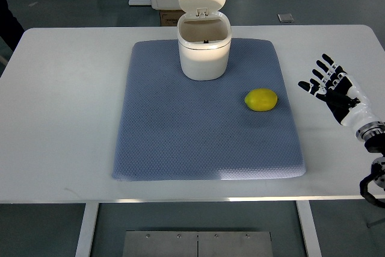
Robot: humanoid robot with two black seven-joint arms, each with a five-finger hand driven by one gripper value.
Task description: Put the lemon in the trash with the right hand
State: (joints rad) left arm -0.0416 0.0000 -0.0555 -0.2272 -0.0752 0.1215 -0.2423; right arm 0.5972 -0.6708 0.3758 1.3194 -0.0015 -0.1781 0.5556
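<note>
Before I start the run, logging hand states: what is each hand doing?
Left hand: not in view.
Right hand: open, fingers spread, holding nothing.

— Left of the robot hand?
— Matt blue-grey cloth mat, finely dimpled weave. Waxy yellow lemon, lightly pebbled skin.
— Farther left, beyond the lemon?
— Smooth cream plastic trash bin, slight sheen.
— Underneath?
— Smooth white tabletop, satin finish.
— The robot hand itself?
— Glossy black-and-white hard plastic.

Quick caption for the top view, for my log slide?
Open right hand hovers beside blue mat; yellow lemon lies near open-lidded white plastic trash bin.
</note>
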